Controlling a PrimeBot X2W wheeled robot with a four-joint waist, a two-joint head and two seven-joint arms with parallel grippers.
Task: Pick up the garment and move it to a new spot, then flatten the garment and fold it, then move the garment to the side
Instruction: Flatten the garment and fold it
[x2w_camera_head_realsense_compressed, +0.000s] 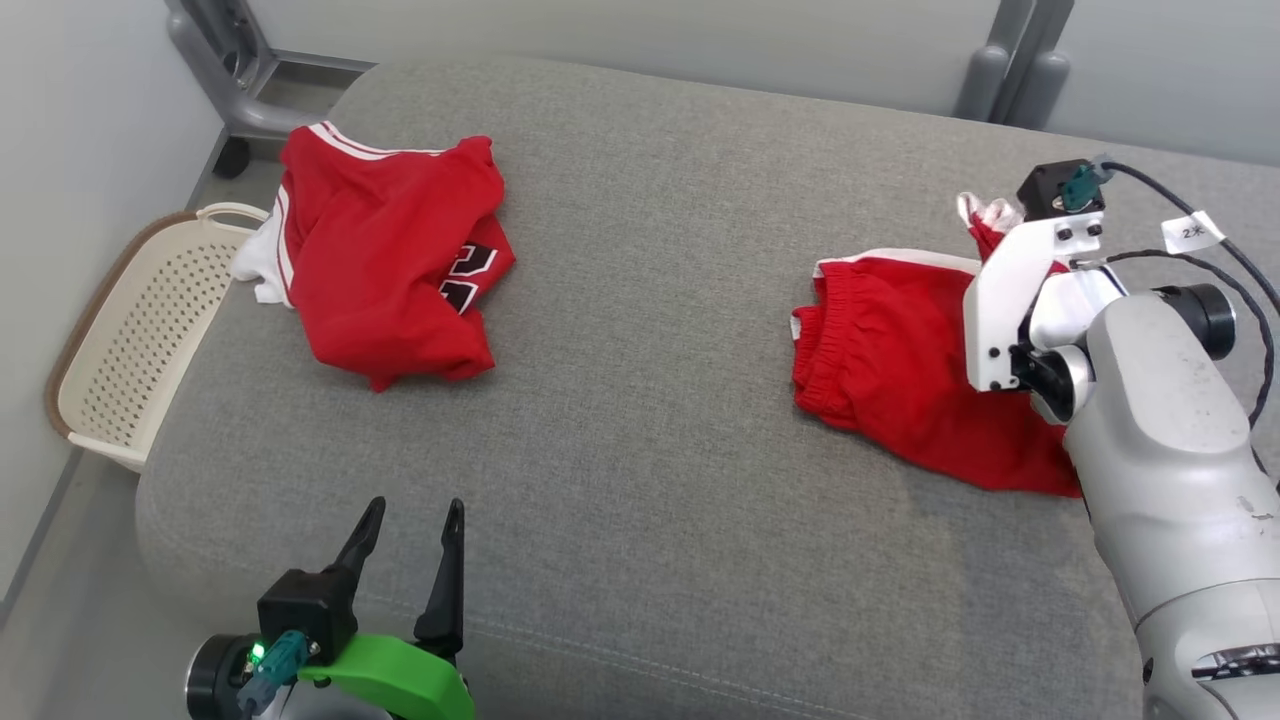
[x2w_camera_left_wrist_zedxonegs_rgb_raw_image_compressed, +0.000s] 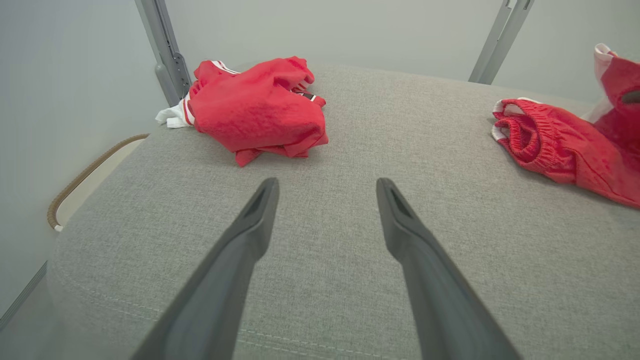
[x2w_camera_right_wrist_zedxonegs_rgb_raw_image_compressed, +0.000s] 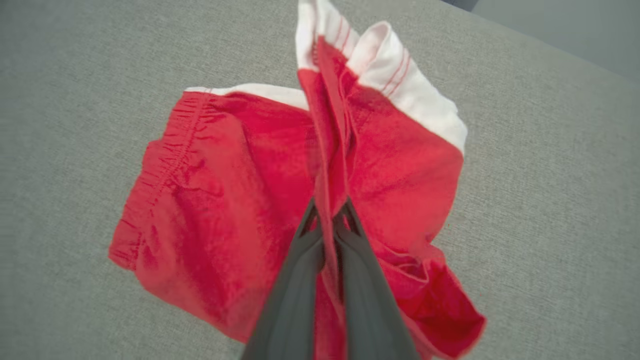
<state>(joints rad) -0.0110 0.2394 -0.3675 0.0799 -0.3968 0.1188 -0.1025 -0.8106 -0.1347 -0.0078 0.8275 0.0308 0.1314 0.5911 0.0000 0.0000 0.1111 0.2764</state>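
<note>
**Right gripper pinches the shorts, left gripper is open**

The right gripper (x2w_camera_right_wrist_zedxonegs_rgb_raw_image_compressed: 328, 210) is closed on a fold of the red shorts (x2w_camera_right_wrist_zedxonegs_rgb_raw_image_compressed: 225, 200). The cloth passes between its two fingertips and continues beyond them, where a white hem with thin red stripes stands up. The rest of the shorts lies on the grey pad (x2w_camera_head_realsense_compressed: 650, 420), under and around this gripper. In the right wrist view, the elastic waistband is to the left of the fingers. A loose leg opening lies to their right, closer to the wrist. In the head view the white bracket of the right wrist covers a part of the shorts.

The left gripper (x2w_camera_head_realsense_compressed: 415, 507) is wide open and holds nothing. It is over the near edge of the pad, and bare pad shows between its fingers. Ahead of it and a little to its left lies a crumpled red jersey (x2w_camera_head_realsense_compressed: 385, 260), well apart from the fingertips. The shorts are far to its right. A cream basket (x2w_camera_head_realsense_compressed: 130, 330) stands beside the pad, to the left of this gripper.
</note>
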